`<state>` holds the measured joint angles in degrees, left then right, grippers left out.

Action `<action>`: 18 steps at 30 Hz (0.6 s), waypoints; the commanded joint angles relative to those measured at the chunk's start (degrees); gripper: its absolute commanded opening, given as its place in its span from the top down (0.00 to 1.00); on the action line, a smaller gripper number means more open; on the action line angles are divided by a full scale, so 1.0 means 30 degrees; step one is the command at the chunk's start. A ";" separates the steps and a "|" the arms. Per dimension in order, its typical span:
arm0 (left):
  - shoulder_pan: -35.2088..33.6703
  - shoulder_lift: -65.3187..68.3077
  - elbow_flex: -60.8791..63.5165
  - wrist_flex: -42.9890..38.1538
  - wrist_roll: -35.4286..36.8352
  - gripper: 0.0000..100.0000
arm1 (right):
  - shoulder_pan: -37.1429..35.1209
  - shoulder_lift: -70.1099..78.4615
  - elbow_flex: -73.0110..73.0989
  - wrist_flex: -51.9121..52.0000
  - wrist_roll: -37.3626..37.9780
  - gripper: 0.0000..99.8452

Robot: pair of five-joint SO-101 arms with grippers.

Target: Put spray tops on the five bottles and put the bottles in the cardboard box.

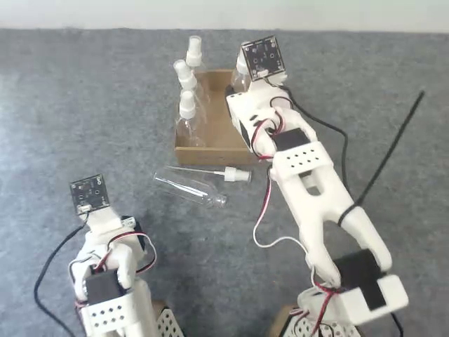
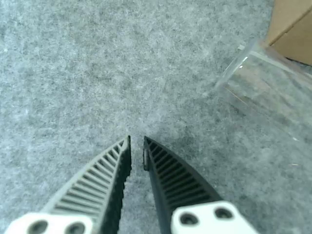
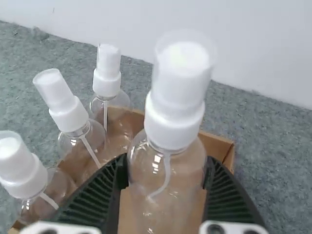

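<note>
In the high view your right arm covers one side of the cardboard box [image 1: 210, 154] and most of the held bottle [image 3: 168, 146]. The right claw [image 3: 165, 168] grips this clear bottle, white spray top on, over the box beside three capped bottles [image 1: 187, 116]. One bare bottle [image 1: 191, 188] lies on the grey fuzzy surface [image 1: 84, 105], near a loose spray top [image 1: 237, 175] with a thin tube. The ribbed left claw [image 2: 137, 141] is almost closed and holds nothing.

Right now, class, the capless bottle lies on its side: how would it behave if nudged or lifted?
The lying bottle is round, so a sideways nudge would probably roll it, though the fuzzy grey mat may slow it. It looks empty, so likely light. Its smooth clear wall might slip when gripped.
</note>
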<state>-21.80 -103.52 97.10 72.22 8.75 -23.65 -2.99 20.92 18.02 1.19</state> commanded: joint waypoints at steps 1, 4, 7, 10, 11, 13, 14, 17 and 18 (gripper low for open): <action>-0.0088 -0.0322 -0.0190 0.0088 -0.0059 0.96 | 0.0278 0.0132 -0.1407 -0.1480 0.0117 0.88; -0.0088 -0.0322 -0.0190 0.0088 -0.0059 0.96 | 0.0278 0.0571 -0.1407 -0.1978 0.0117 0.88; -0.0088 -0.0322 -0.0190 0.0088 -0.0059 0.96 | 0.0308 0.0923 -0.1407 -0.2418 0.0117 0.88; -0.0088 -0.0322 -0.0190 0.0088 -0.0059 0.96 | 0.0308 0.1304 -0.1436 -0.3033 0.0117 0.88; -0.0088 -0.0322 -0.0190 0.0088 -0.0059 0.96 | 0.0308 0.1451 -0.1436 -0.3267 0.0117 0.88; -0.0088 -0.0322 -0.0190 0.0088 -0.0059 0.96 | 0.0308 0.1744 -0.1436 -0.3766 0.0117 0.88; -0.0088 -0.0322 -0.0190 0.0088 -0.0059 0.96 | 0.0308 0.1890 -0.1436 -0.3912 0.0117 0.88; -0.0088 -0.0322 -0.0190 0.0088 -0.0059 0.96 | 0.0308 0.2359 -0.1436 -0.4469 0.0117 0.88; -0.0088 -0.0322 -0.0190 0.0088 -0.0059 0.96 | 0.0308 0.2535 -0.1436 -0.4674 0.0117 0.88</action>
<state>-21.80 -103.52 97.10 72.22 8.75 -23.47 5.36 20.84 6.51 1.19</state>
